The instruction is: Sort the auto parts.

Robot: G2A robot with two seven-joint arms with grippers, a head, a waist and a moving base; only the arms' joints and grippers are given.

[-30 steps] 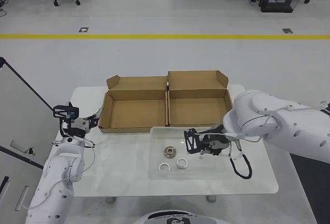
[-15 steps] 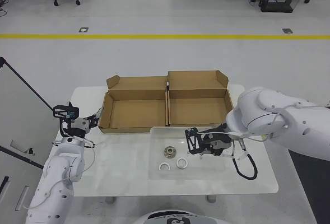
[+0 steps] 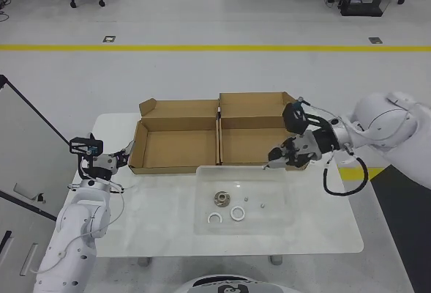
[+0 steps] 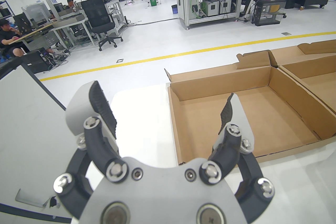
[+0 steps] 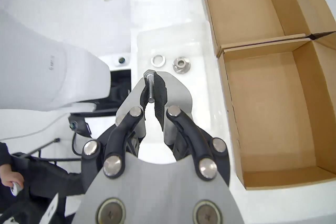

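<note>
Carry step, one piece in hand
Right gripper [image 5: 153, 78] pinched nearly shut on a threaded bolt [image 5: 150, 86], above the tray's [image 3: 200, 201] far rim. Right box [image 3: 255, 146] sits just beyond the tray; the next move likely needs a carry over it, then release. Left gripper [image 4: 168, 107] wide open, empty, well left of the tray. Flanged nut [image 3: 220, 197] and two rings [image 3: 237, 214] lie in the tray

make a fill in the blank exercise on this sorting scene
1. The right claw is shut on a silver threaded metal ____.
2. The left claw stands ____, with nothing between its fingers.
3. The left brown cardboard box and the right brown cardboard box are both ____.
4. The silver flanged metal nut lies in the clear plastic ____.
Missing words: bolt; open; empty; tray.
</note>
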